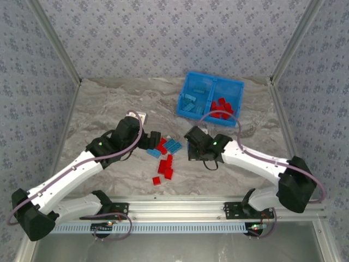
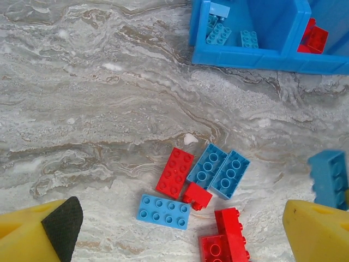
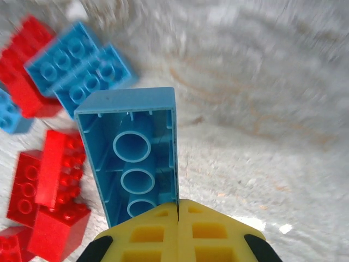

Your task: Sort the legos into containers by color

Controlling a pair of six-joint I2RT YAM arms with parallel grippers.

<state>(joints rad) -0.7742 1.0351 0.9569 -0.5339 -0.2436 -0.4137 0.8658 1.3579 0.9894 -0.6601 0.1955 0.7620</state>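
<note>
A loose pile of red and light blue legos (image 1: pixel 165 158) lies on the marble table between my two grippers. My left gripper (image 1: pixel 148 142) hovers open over the pile, its yellow fingers (image 2: pixel 46 229) wide on either side of a flat light blue lego (image 2: pixel 163 211) and a red one (image 2: pixel 175 172). My right gripper (image 3: pixel 178 206) is shut on one side wall of a light blue lego (image 3: pixel 131 158), whose hollow underside faces the camera, lifted beside the pile. The blue bin (image 1: pixel 210 98) stands at the back right; its left container (image 2: pixel 240 33) holds light blue legos and its right container (image 1: pixel 224 106) holds red ones.
A small white square camera is mounted on the left wrist. Patterned walls with metal posts close off the table at the back and sides. Bare marble (image 1: pixel 114 103) stretches left of the bin.
</note>
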